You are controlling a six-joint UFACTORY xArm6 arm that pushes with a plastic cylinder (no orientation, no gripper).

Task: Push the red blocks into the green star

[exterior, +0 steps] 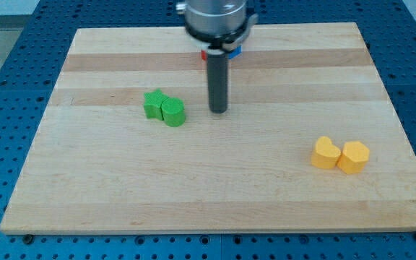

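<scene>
Nearest the camera, at the board's right, two yellow blocks sit touching: a yellow heart-like block and a yellow hexagonal block, both matt, painted-looking pieces with softly rounded edges. They lie well apart from everything else and have no part in the task.

Farther back and left of centre, the green star-shaped block touches a green rounded block on its right; the pair has the same chunky, matt finish. The star is the target, so its place fixes where the red pieces must end up.

My tip, the lower end of a smooth dark cylindrical rod, rests on the pale wooden board just right of the green rounded block, apart from it. There is no pincer on this arm, so nothing is spread or pinched; the rod only pushes.

At the far edge, mostly hidden behind the arm's grey housing, a sliver of a red block shows beside a sliver of a blue block; their shapes cannot be made out, nor how many red pieces are there. I judge the tip must go round behind the red to drive it nearer and leftwards, and the green rounded block may get in the way.

The board is light, banded wood on a blue perforated base.
</scene>
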